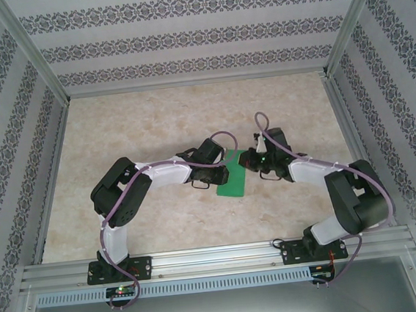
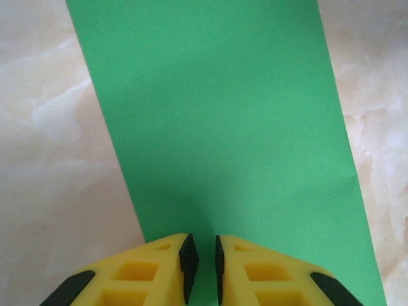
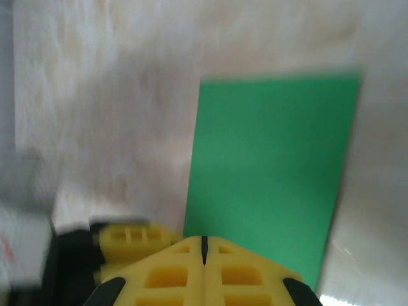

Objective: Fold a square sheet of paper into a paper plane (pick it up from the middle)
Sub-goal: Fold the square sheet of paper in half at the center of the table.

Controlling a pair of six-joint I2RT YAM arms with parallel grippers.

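Observation:
The square sheet of paper (image 1: 234, 178) is bright green and folded to a narrow rectangle. It lies flat on the table between my two grippers. My left gripper (image 1: 223, 174) reaches in from the left. In the left wrist view its tips (image 2: 203, 255) stand a narrow gap apart over the paper (image 2: 217, 127), with nothing between them. My right gripper (image 1: 248, 162) comes from the right and is shut (image 3: 204, 245) at the edge of the sheet (image 3: 274, 166). A yellow finger of the left gripper (image 3: 131, 237) shows beside it. The paper plane is out of view.
The marbled beige table top (image 1: 153, 124) spreads on all sides of the sheet. Patterned walls with metal posts (image 1: 32, 55) close in the left, right and back. An aluminium rail (image 1: 218, 257) carrying both arm bases runs along the near edge.

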